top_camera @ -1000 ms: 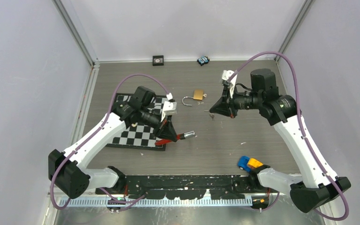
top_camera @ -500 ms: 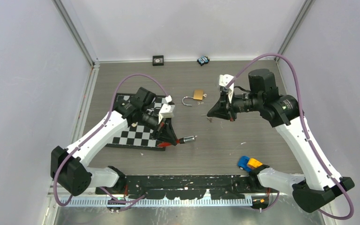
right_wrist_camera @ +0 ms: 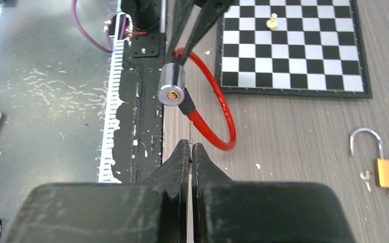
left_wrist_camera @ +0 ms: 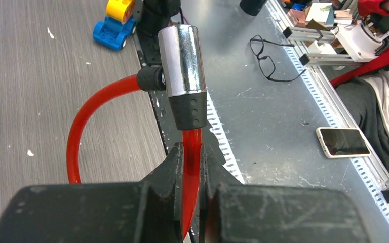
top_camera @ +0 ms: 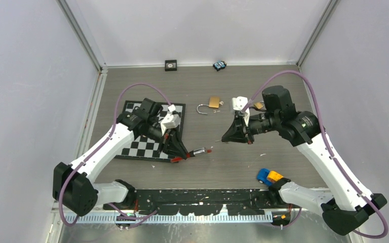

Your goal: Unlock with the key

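A red cable lock (left_wrist_camera: 76,136) with a chrome cylinder (left_wrist_camera: 182,61) hangs in my left gripper (left_wrist_camera: 191,149), which is shut on the red cable just below the cylinder. From above, the cylinder (top_camera: 198,151) sticks out to the right of the left gripper (top_camera: 178,154). My right gripper (right_wrist_camera: 190,147) is shut on a thin key (right_wrist_camera: 189,132), whose blade points at the cylinder's keyhole face (right_wrist_camera: 172,94) a short way ahead. The key tip (top_camera: 217,140) and the cylinder stay apart, with a small gap between them.
A chessboard (top_camera: 147,146) lies under the left arm, with one pawn (right_wrist_camera: 271,21) on it. An open brass padlock (top_camera: 214,102) with small keys lies behind. A blue and yellow toy car (top_camera: 268,176) sits near the front rail. Two small items (top_camera: 170,65) (top_camera: 219,65) rest by the back wall.
The right gripper has come nearer with the key, closing on the lock cylinder. The left gripper has shifted the lock slightly left and toward the front edge.
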